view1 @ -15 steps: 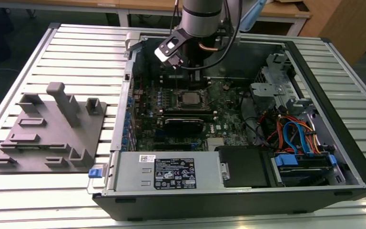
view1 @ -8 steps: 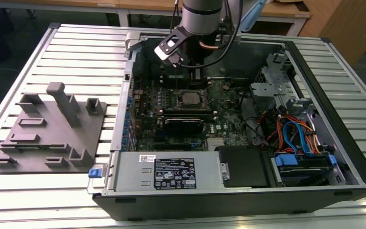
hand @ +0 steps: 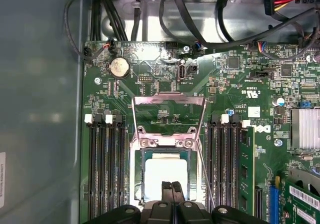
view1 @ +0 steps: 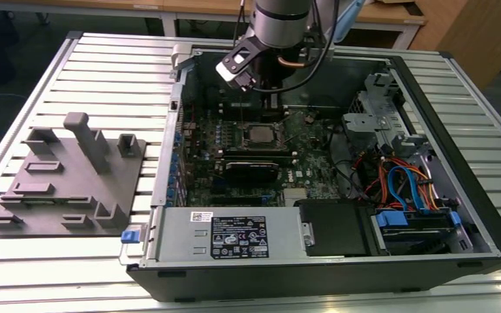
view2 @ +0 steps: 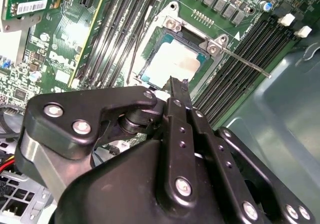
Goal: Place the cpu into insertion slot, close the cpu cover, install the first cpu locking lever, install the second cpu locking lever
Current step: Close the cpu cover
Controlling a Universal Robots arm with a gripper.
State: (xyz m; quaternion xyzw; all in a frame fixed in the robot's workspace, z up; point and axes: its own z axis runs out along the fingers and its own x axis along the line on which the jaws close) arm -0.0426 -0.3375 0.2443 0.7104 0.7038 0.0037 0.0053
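Observation:
The cpu (hand: 165, 170), a flat square chip with a dull silver top, lies in the insertion slot (hand: 136, 176) on the green motherboard (view1: 307, 166). In the exterior view the slot (view1: 259, 135) sits mid-board below the arm. The cpu cover (hand: 168, 99), a thin silvery frame, is swung open away from the socket, and bare board shows through its cut-out. Thin lever rods (hand: 203, 170) (view2: 246, 61) stand loose beside the socket. My gripper (hand: 171, 186) (view2: 178, 82) is shut with nothing between its black fingers. Its tips hover at the near edge of the cpu (view2: 175, 64).
Black memory slots (hand: 106, 169) flank the socket, with a seated module (hand: 245, 169) on one side. Cables (view1: 403, 182) and a drive cage fill the case at the exterior view's right. A power supply (view1: 229, 238) sits in front. A grey fixture (view1: 68, 176) lies outside the case on the exterior view's left.

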